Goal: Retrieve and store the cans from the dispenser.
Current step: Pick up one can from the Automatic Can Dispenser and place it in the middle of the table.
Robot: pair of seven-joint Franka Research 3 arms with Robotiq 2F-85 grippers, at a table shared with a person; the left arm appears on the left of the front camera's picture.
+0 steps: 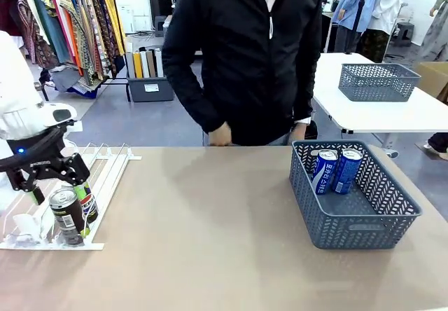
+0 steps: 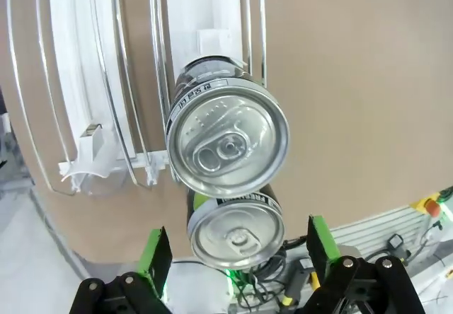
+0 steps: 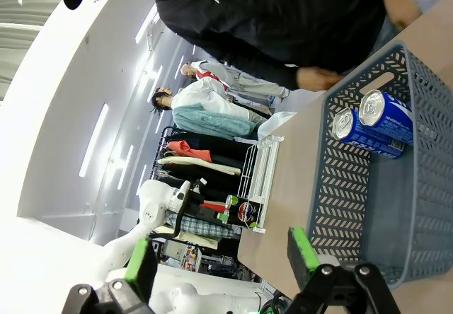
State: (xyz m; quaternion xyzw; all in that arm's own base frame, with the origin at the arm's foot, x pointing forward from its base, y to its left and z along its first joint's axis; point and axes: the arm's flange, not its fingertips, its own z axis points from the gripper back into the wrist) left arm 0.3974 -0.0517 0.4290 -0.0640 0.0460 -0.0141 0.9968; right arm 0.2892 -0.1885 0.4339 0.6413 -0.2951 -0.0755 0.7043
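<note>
On the tan table (image 1: 210, 241), the near-left dispenser (image 1: 112, 167) holds two dark cans (image 1: 68, 216), one half-hidden, between the left gripper's (image 2: 237, 243) spread jaws. Blue cans (image 1: 336, 169) lie in the right basket (image 1: 392, 209). The right gripper (image 3: 221, 261) gapes empty.

left arm (image 1: 17, 87): white shell, blue light | left end effector (image 2: 237, 250): black, 2 green pads | right end effector (image 3: 221, 257): alike

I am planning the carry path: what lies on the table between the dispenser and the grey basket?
Nothing. In the front view the tan tabletop between the dispenser and the grey mesh basket is bare.
</note>
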